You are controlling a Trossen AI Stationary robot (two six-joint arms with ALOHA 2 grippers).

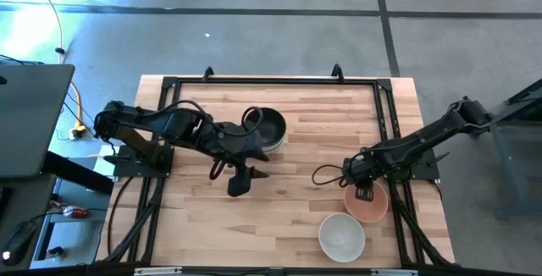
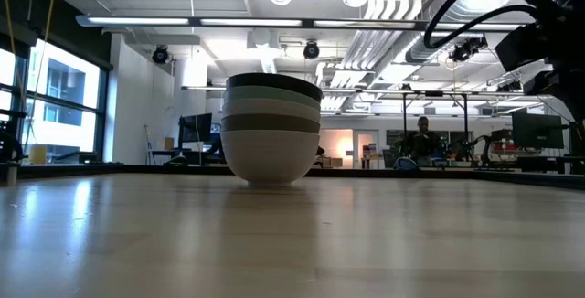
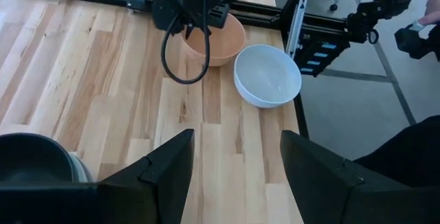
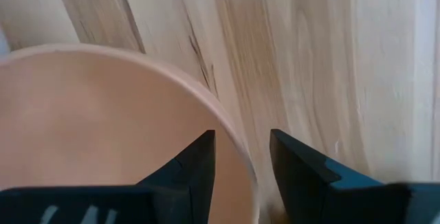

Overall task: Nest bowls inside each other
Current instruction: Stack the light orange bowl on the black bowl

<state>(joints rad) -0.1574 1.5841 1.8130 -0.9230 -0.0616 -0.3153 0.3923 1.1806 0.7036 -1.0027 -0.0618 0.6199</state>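
Note:
A nested stack of several bowls (image 1: 268, 129) stands on the table's far middle, with a black bowl on top and a white one (image 2: 271, 156) at the bottom. A peach-orange bowl (image 1: 373, 208) and a white bowl (image 1: 341, 235) stand apart near the right near corner. My right gripper (image 1: 366, 193) is open and points down at the peach bowl's far rim (image 4: 237, 152). One finger (image 4: 185, 165) is inside the bowl and the other (image 4: 302, 172) outside, with a gap showing on both sides. My left gripper (image 1: 240, 180) is open and empty, just near of the stack (image 3: 34, 162).
A dark metal frame (image 1: 385, 107) runs along the table's far and side edges. A looped black cable (image 1: 326, 174) hangs by my right wrist. Bare wood lies between the stack and the two single bowls (image 3: 206, 114). A room with a person in it shows far beyond the table (image 2: 422, 133).

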